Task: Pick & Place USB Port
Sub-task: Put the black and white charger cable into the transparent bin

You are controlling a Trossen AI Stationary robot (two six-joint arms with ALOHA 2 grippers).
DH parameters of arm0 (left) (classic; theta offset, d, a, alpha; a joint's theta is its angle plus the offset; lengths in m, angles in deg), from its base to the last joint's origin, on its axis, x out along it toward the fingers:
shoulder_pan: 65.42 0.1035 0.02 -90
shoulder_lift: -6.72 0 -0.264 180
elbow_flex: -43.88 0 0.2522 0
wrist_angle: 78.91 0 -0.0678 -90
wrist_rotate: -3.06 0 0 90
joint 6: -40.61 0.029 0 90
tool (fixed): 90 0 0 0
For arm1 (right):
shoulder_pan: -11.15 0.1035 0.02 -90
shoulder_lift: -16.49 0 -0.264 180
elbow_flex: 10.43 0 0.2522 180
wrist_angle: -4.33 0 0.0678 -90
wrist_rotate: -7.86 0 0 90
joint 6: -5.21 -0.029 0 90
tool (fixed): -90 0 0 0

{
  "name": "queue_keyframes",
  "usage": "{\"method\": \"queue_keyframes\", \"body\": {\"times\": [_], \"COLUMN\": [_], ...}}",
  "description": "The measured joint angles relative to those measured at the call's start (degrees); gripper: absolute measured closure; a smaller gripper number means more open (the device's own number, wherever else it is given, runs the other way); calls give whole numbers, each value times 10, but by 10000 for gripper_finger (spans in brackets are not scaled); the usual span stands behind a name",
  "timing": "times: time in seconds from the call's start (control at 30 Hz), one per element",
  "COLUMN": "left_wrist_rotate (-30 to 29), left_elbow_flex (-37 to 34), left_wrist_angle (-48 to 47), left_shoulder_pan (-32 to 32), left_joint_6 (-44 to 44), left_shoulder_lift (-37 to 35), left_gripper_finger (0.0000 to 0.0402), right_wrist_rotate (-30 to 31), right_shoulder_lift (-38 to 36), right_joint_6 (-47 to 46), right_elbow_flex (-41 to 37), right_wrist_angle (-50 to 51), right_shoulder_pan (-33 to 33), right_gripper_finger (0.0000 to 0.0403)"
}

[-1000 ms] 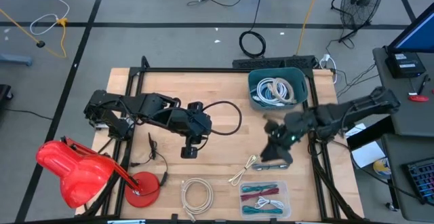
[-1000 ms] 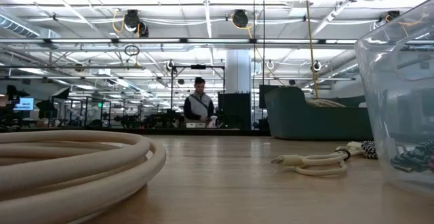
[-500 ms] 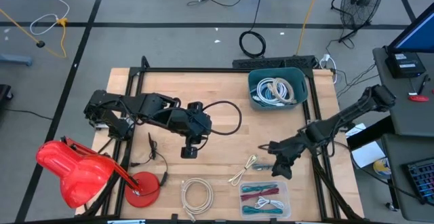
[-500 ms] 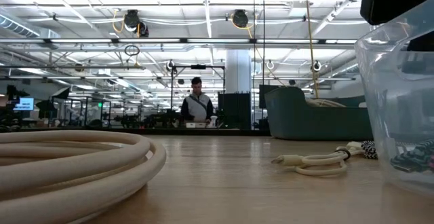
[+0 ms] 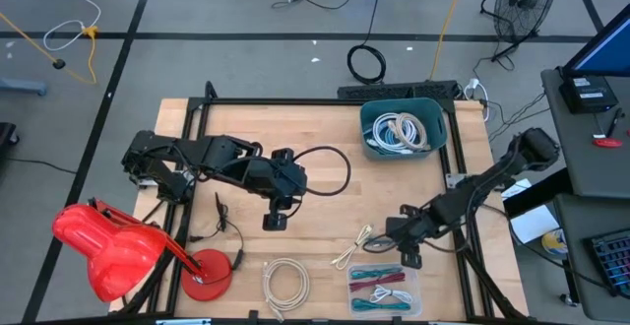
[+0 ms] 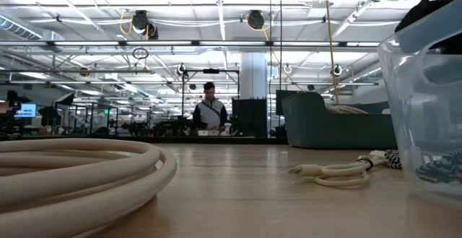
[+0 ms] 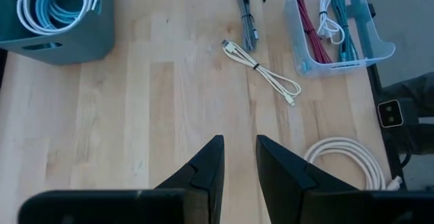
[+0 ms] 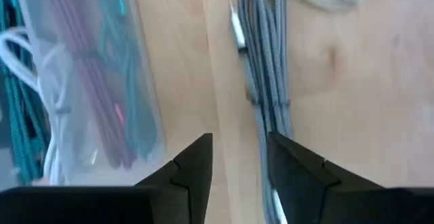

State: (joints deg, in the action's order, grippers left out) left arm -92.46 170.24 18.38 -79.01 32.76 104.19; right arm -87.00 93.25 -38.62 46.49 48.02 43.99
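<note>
Right gripper low over the grey USB cable by the clear tray.

I have the right gripper (image 5: 397, 238) just above the bundled grey USB cable (image 8: 266, 81), jaws slightly apart and holding nothing; the cable lies on the wooden table (image 5: 325, 133) between the clear plastic tray (image 5: 384, 289) of red and teal cables and a small white cable (image 7: 263, 72). My left gripper (image 7: 237, 166) waits mid-table, its jaws narrowly parted and empty. A teal bin (image 5: 404, 128) holds coiled cables.

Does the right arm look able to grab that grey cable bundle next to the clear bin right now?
Probably yes. The right gripper hangs low right by the grey cable bundle, fingers apart and empty. Nothing lies over the bundle; the clear bin sits beside it, not on it.
</note>
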Motion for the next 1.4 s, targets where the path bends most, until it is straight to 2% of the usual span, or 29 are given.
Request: {"method": "queue_keyframes", "body": {"times": [0.3, 0.53, 0.77, 0.9, 1.13, 1.4], "left_wrist_rotate": [12, 12, 12, 12, 12, 11], "left_elbow_flex": [0, 0, 0, 0, 0, 0], "left_wrist_angle": [0, -1, -5, -12, -13, -13], "left_shoulder_pan": [0, 0, 0, 0, 0, 0], "left_joint_6": [-2, -1, 2, 3, 9, 14], "left_shoulder_lift": [0, 0, 0, 0, 0, 0], "left_gripper_finger": [314, 314, 314, 314, 314, 314], "right_wrist_rotate": [20, 62, 61, 63, 66, 103], "right_shoulder_lift": [45, 73, 93, 94, 91, 67], "right_joint_6": [31, 26, 14, -4, -22, -54], "right_elbow_flex": [21, 21, 22, 21, 21, 21], "right_wrist_angle": [18, 41, 41, 41, 40, 62], "right_shoulder_pan": [11, 24, 24, 24, 20, 0], "right_gripper_finger": [271, 271, 274, 299, 385, 385]}}
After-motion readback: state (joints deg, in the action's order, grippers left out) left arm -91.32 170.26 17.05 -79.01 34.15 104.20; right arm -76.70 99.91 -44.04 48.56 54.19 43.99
